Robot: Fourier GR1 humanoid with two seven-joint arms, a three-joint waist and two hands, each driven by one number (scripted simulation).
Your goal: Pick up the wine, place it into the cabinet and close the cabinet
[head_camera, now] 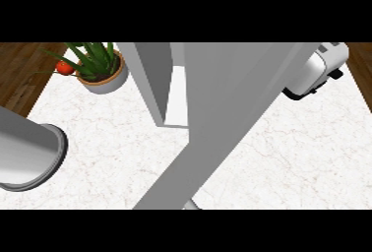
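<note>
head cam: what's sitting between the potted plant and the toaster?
The cabinet with its grey door, seen in the head view; potted plant to its left, toaster to its right.

We see a counter of white stone, marble-like with faint grey veins and a smooth, low sheen. The floor beyond it looks like dark brown wood planks. The cabinet and its cabinet door are flat, matt grey-white panels with no grain. The pot looks like pale, smooth ceramic. The toaster has a glossy white shell with black plastic-looking trim. The large cylinder at the left is smooth, matt grey.
</note>
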